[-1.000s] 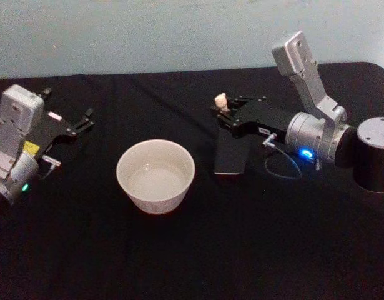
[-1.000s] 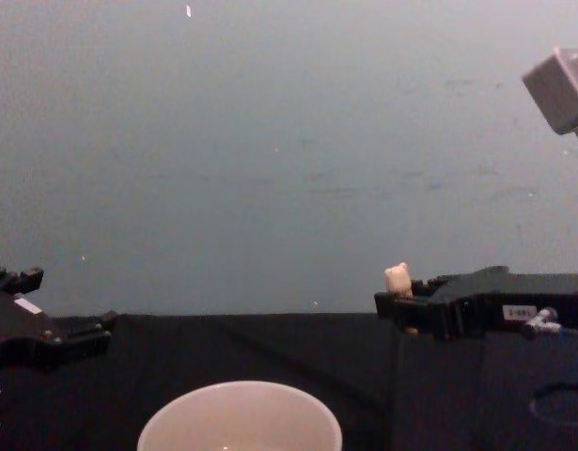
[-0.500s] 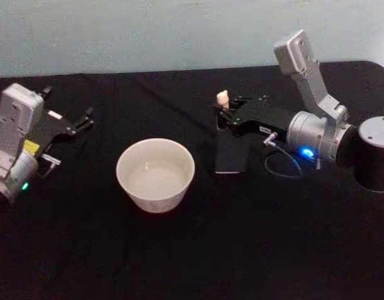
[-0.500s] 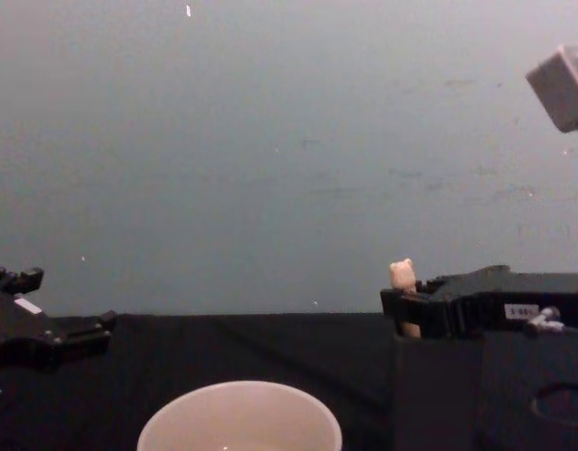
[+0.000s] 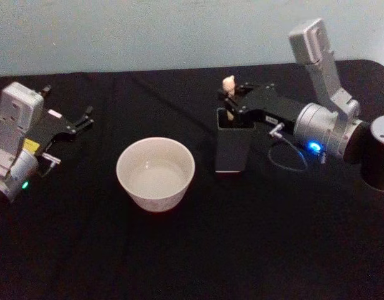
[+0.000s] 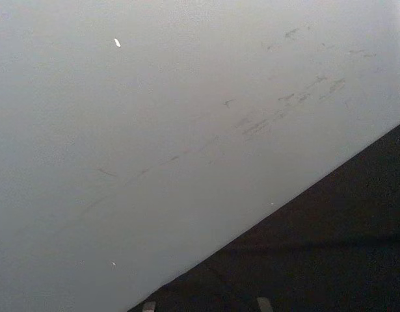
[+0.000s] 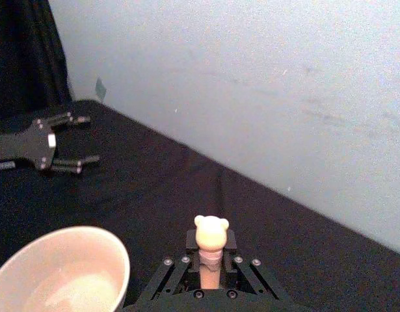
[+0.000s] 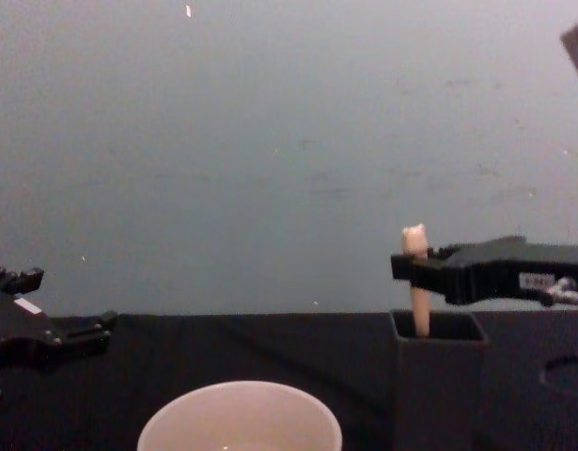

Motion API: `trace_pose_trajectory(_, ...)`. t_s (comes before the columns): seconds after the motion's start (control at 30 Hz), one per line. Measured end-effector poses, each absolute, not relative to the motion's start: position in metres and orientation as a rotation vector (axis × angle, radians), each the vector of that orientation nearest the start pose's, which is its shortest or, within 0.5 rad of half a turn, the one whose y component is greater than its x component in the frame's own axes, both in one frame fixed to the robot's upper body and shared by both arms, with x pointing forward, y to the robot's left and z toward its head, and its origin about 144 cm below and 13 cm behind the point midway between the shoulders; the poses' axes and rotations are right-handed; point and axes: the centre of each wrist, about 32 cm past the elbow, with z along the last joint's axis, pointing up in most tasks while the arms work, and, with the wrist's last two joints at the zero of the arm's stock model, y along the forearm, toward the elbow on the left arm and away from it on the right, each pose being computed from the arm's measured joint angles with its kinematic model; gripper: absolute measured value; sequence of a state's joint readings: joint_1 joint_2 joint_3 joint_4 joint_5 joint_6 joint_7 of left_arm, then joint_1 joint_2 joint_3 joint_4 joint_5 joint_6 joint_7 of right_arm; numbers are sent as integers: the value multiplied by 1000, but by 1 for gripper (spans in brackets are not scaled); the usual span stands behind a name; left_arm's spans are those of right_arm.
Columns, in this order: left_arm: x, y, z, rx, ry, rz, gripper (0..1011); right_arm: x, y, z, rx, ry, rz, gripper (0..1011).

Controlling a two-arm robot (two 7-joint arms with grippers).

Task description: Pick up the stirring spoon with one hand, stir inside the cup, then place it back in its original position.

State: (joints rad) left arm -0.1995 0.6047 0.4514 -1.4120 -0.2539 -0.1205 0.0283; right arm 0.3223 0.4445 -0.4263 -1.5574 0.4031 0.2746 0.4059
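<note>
- The right gripper [image 5: 229,101] is clamped on the spoon [image 5: 228,83]. Its jaws are nearly closed on the cream handle, just under the bear head.
- The gripper is level, up and to the right of the cup [image 5: 157,201]. It sits right above the dark square holder [image 5: 232,147], which stands just beside the cup on that side.
- The spoon is upright. In the chest view its handle runs down past the holder's rim, so the lower end is inside the holder. The bowl of the spoon is hidden there.
- The cup sits on the black table [image 5: 179,262], near the holder but not touching it. It has a pale inside, and I cannot tell for sure whether there is liquid in it.
- The left gripper [image 5: 88,119] is parked well to the left of the cup. Its fingers are spread and it holds nothing.
- My judgement is that the step in hand is the pick-up. The spoon is gripped but not yet clear of the holder, so stirring and putting it back remain to be done.
- The next move calls for a straight lift until the spoon's tip is above the holder's rim. The spoon then goes across to above the middle of the cup and comes down upright.
- The risk I see is that a sideways move made too soon catches the stem on the holder's wall and tips the holder toward the cup.
</note>
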Motion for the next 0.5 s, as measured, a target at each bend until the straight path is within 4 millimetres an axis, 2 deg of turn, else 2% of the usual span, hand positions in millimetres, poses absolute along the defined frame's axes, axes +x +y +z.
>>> trace_pose_trajectory(0.5,489,310,1140,304,-285,1248,1001,505,-244,1244,-93,-13,-821,197)
